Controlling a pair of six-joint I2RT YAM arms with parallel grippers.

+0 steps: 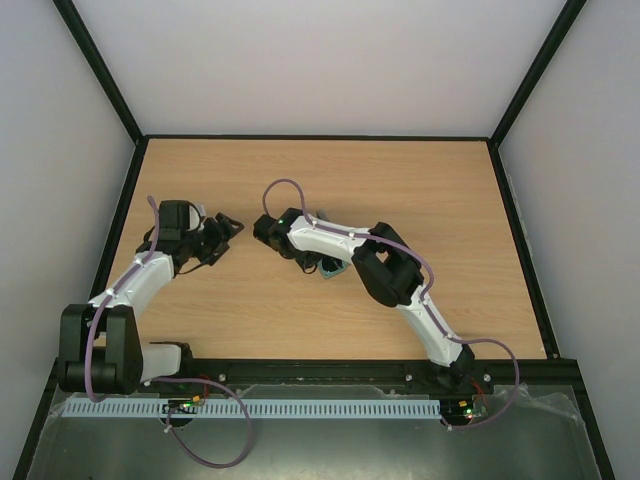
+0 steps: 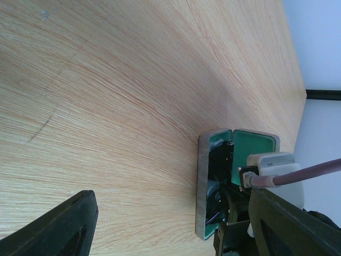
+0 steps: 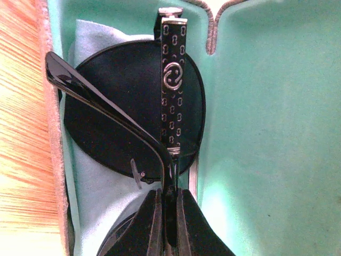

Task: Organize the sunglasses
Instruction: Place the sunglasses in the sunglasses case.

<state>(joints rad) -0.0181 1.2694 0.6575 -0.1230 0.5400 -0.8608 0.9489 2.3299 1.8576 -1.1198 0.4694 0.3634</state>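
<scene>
Two tools, one pair of sunglasses, one open case

Item 1: my right tool (image 3: 169,196). Its two dark fingers (image 3: 146,224) are pressed close together on a slim dark part of the sunglasses (image 3: 128,112), at the end nearest the wrist camera, where the temple arms run down to it. It has hold of nothing else. It sits low over the open case.

Item 2: my left tool (image 2: 170,200). Its fingers are spread wide with bare desk (image 2: 133,80) between them, and it holds nothing. It hangs to the left of the case, facing it and apart from it.

Item 3: sunglasses. Dark frame with a round dark lens (image 3: 106,101). They are inside the case, in the half that lies on the left in the right wrist view, and the lens rests on the cloth. The patterned temple arm (image 3: 173,80), black with silver rings and a round emblem, runs straight across the lens. The plain temple arm (image 3: 101,104), glossy black, crosses it on a slant. The second lens is mostly hidden behind my fingers.

Item 4: case (image 2: 202,176). Grey outside and green inside, it lies open on the light wood desk near the middle. Its other half shows only lining.

Item 5: cloth (image 3: 93,48). Light blue, it lies in the same half of the case, under the sunglasses.
</scene>
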